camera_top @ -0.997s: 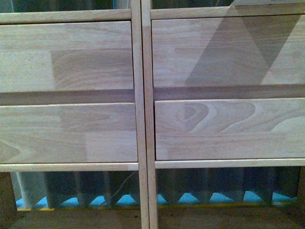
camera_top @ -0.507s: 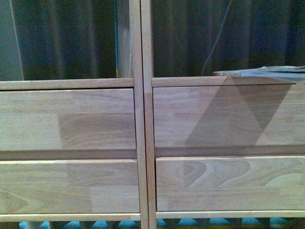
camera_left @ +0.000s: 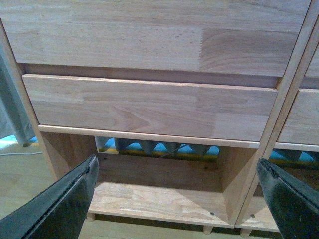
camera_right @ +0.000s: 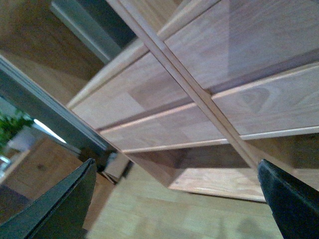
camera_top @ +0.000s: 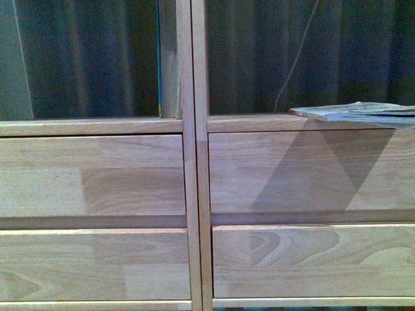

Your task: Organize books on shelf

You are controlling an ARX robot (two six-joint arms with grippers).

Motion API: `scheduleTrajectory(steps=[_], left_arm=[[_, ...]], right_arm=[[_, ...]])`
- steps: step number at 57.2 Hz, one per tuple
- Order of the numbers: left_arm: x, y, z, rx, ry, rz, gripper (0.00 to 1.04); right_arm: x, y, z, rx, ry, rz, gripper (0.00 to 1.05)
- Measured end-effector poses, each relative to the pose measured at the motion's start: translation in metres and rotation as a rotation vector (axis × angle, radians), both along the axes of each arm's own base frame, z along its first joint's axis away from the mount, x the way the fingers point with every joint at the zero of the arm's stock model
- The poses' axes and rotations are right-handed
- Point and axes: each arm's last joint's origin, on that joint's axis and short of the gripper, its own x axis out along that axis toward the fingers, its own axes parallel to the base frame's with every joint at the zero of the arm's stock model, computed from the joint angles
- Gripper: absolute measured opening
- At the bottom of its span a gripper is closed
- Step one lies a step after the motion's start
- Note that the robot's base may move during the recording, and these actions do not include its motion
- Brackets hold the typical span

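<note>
In the front view the shelf (camera_top: 194,194) fills the frame. Its upper left compartment (camera_top: 84,58) is open onto a dark curtain, the paired centre uprights run down the middle, and at the far right the books (camera_top: 363,111) lie flat in a thin stack on the floor of the upper right compartment, a red patch at their near corner. Four drawer fronts (camera_top: 91,175) sit below, all closed. Only this view shows the books. Neither arm appears in it. The left wrist view shows the lowest open compartment (camera_left: 159,199), the peg legs (camera_left: 207,230) and the wood floor (camera_left: 20,174). There the left gripper (camera_left: 177,164) has its jaws spread wide and holds nothing. The right wrist view looks at the drawers on a slant and takes in a green plant (camera_right: 10,127) off to one side. The right gripper (camera_right: 175,166) is likewise wide open and empty. Compared with a second ago, the front view has risen: the bottom opening has dropped out of frame, and the upper compartments and the books have come further into sight.
</note>
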Motion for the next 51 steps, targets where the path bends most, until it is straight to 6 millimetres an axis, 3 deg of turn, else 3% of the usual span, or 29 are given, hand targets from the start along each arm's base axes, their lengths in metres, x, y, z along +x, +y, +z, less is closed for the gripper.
scheduleTrajectory(steps=[9,23,38,51], left_arm=[[0.000,0.000,0.000,0.000,0.000,0.000,0.97],[0.000,0.000,0.000,0.000,0.000,0.000,0.97],[0.000,0.000,0.000,0.000,0.000,0.000,0.97],[0.000,0.000,0.000,0.000,0.000,0.000,0.97]], right_arm=[[0.053,0.010,0.031,0.238,0.062,-0.039,0.98],[0.128,0.016,0.047,0.476,0.165,-0.175,0.98],[0.173,0.014,0.043,0.587,0.240,-0.255,0.98],[0.193,0.010,0.046,0.640,0.236,-0.311,0.98]])
